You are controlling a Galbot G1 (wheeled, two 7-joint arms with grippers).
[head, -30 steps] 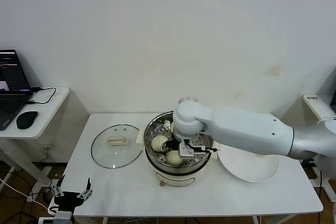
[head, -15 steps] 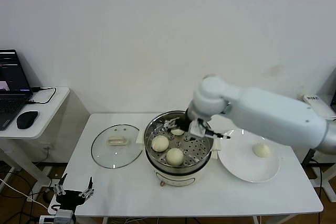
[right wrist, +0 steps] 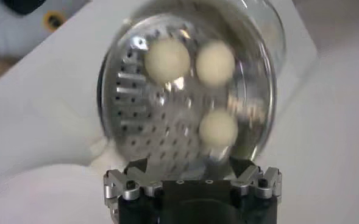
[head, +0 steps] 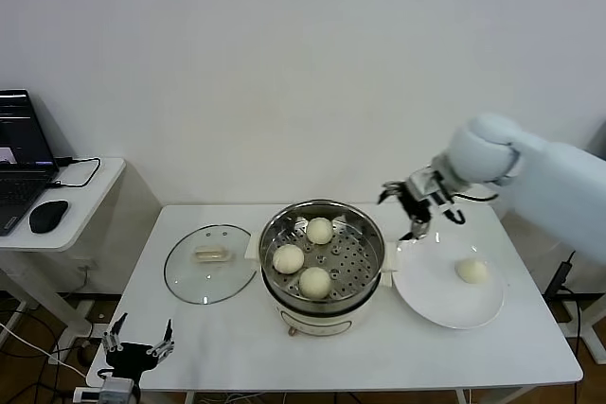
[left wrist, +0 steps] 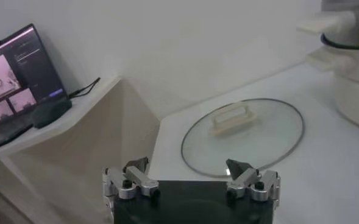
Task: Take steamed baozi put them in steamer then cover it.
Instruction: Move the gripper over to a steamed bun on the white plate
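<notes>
Three cream-white baozi (head: 319, 230) (head: 288, 258) (head: 315, 282) lie on the perforated tray of the steel steamer (head: 365, 269) at the table's middle; they also show in the right wrist view (right wrist: 167, 59). A fourth baozi (head: 471, 271) lies on the white plate (head: 431, 295) to the right. My right gripper (head: 409, 208) is open and empty, in the air between the steamer and the plate. The glass cover (head: 210, 263) with its cream handle lies flat on the table left of the steamer, also in the left wrist view (left wrist: 243, 131). My left gripper (head: 138, 350) is open, parked low by the table's front left corner.
A side desk at the far left holds a laptop (head: 21, 163), a black mouse (head: 48, 216) and a cable. The wall stands close behind the table. A white stand (head: 573, 191) is at the right edge.
My right gripper has lifted out of the steamer, empty, and swung right towards the plate. A third baozi now lies in the steamer. The left arm has barely moved.
</notes>
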